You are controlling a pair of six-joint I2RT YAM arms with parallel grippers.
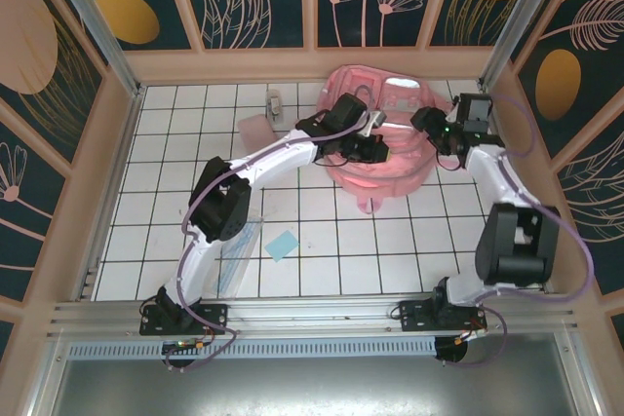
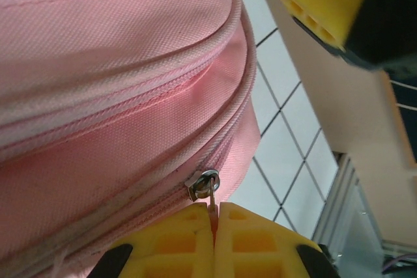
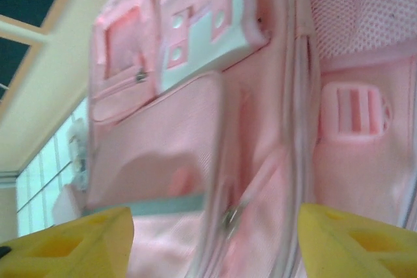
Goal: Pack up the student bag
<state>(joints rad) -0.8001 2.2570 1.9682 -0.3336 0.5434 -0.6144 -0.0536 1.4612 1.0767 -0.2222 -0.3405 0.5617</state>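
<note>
Left pincer (image 2: 215, 226): closed tight, fingertips pinching zip pull (image 2: 210, 193) of student bag (image 1: 400, 94)
Right pincer (image 3: 215, 242): spread wide; hung close over bag's front pockets (image 3: 195, 37); gripped nothing
Place of bag: far right part of tiled worktop (image 1: 331, 270), close to back wall (image 1: 292, 63); lay front face up
Long axis: ran roughly from back wall toward near edge; top end could not be told

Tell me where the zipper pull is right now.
Left wrist view, bottom centre: the zipper pull is pinched in the shut left pincer, at the lower zip track of the pink backpack.
</note>
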